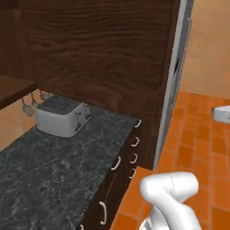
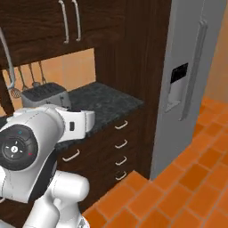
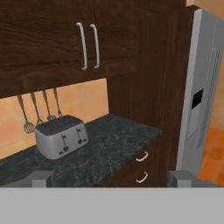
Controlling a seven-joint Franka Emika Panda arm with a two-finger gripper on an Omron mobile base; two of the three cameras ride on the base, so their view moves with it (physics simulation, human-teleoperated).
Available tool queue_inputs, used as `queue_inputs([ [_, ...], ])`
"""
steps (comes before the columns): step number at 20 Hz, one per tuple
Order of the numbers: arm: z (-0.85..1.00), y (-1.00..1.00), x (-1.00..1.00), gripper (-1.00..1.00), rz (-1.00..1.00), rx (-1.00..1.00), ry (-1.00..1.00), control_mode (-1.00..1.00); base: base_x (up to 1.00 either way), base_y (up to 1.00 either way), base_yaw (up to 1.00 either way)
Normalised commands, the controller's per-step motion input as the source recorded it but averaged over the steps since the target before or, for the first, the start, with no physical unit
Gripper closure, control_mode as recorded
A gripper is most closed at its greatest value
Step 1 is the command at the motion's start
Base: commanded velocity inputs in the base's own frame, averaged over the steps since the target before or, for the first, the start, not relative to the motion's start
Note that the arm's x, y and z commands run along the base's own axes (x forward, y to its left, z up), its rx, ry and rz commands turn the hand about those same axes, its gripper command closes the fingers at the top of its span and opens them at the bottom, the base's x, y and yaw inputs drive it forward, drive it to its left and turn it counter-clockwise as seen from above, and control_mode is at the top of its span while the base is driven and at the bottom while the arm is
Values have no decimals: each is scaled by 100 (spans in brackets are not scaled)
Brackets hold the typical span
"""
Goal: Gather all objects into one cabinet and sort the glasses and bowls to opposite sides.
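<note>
Fingers (image 3: pixel 109 179) of the gripper stand spread wide and hold nothing; in the hand view only their two small grey tips rise at the bottom, far apart, and between them lies bare dark worktop (image 3: pixel 109 151). They point at the wall cabinet (image 3: pixel 48 39), dark brown wood-grain, with both doors closed and two long pale bar handles (image 3: pixel 89 46) side by side. I judge that the hand is kept high and open because a door must be pulled first, before anything goes inside. None of the cups or the black bowl can be found in these pictures, so where they are I cannot tell; they may be behind closed doors or elsewhere in the kitchen. Under the cabinet a silver toaster (image 3: pixel 61 136) stands on the worktop near the back wall, and some utensils (image 3: pixel 27 116) hang on the orange wall behind it. The left base view looks down on the toaster from above and shows the white drawer handles (image 1: pixel 134 150) at the worktop's front edge, but the cabinet handles are cut off there. The right base view gives them at its top edge, and also the tall grey fridge (image 2: pixel 191 75) with its dispenser and the orange tile floor (image 2: pixel 187 187).
</note>
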Motion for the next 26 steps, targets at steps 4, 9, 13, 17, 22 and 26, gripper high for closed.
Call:
queue_inputs([
  [4,0,0,0,-100,0,0,0,100,18,-36,-83],
  [9,0,0,0,-100,0,0,0,100,19,-36,-83],
  [13,0,0,0,-100,0,0,0,100,16,-34,-82],
  [17,0,0,0,-100,0,0,0,100,9,-30,-81],
  [22,0,0,0,-100,0,0,0,100,6,-29,-80],
  [26,0,0,0,-100,0,0,0,100,9,-36,-77],
])
